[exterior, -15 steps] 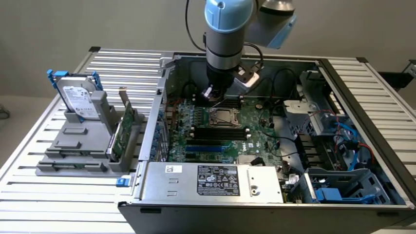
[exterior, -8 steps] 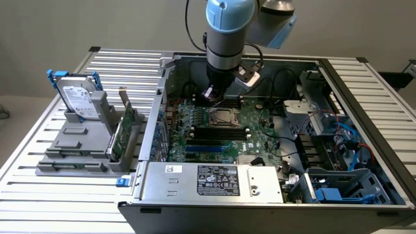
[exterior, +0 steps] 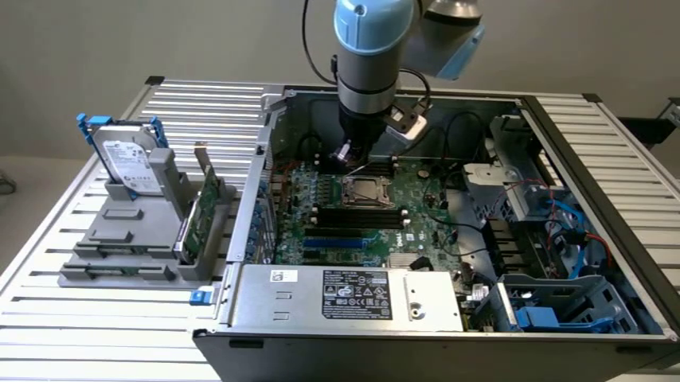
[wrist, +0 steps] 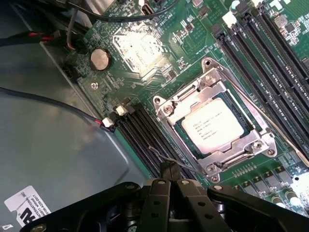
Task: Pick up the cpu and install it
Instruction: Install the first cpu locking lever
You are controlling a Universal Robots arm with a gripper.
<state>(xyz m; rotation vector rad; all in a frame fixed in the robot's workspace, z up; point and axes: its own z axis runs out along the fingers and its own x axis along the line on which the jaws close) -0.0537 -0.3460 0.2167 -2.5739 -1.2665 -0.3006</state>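
Observation:
The cpu [wrist: 212, 126] lies flat in the motherboard socket [wrist: 166, 108], its silver printed top showing through the metal frame, which is down over it. In the exterior view the cpu [exterior: 368, 191] sits mid-board inside the open computer case. My gripper [wrist: 169, 170] is shut, its tips just off one corner of the socket, beside the thin wire socket lever [wrist: 157, 153]. I cannot tell whether the tips touch the lever. From outside, the gripper [exterior: 345, 155] hangs low over the board, just behind the socket.
Black memory slots [wrist: 140, 133] flank the socket and cables [wrist: 48, 101] cross the case floor. A power supply [exterior: 351, 296] fills the case front. At the exterior view's left, a hard drive [exterior: 127, 163] in blue brackets stands on a grey rack [exterior: 133, 239].

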